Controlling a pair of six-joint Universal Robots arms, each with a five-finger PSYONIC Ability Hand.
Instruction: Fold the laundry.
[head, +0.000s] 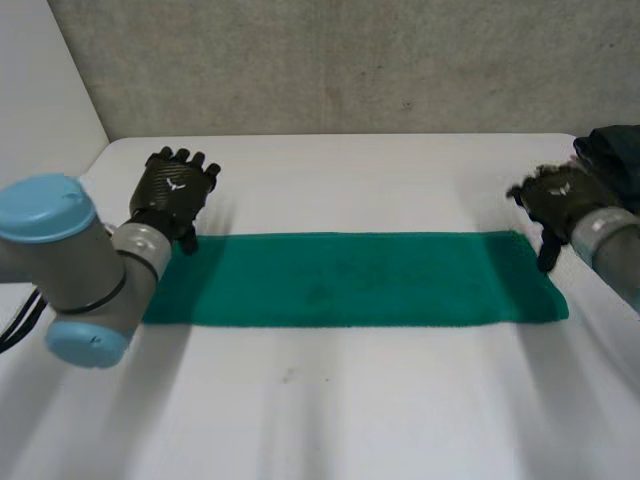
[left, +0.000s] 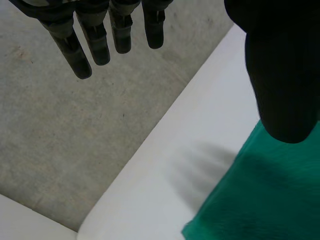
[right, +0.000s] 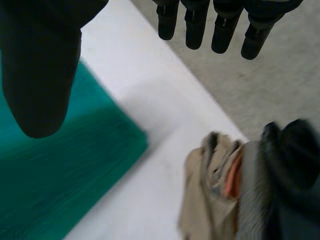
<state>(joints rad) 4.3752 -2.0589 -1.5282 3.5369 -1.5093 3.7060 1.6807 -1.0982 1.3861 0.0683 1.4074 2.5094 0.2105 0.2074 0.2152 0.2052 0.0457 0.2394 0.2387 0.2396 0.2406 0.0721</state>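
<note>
Already a long narrow strip, the green towel (head: 350, 280) lies flat on the white table (head: 350, 420), stretched between the two hands. The left hand (head: 175, 190) hovers over one far corner and the right hand (head: 555, 205) over the other, fingers straight and apart, holding nothing. The next fold probably brings one short end onto the other: pinch the corner fully, lift low, and match the edges. A heap of other clothes (right: 250, 190) sits just beyond the right hand.
</note>
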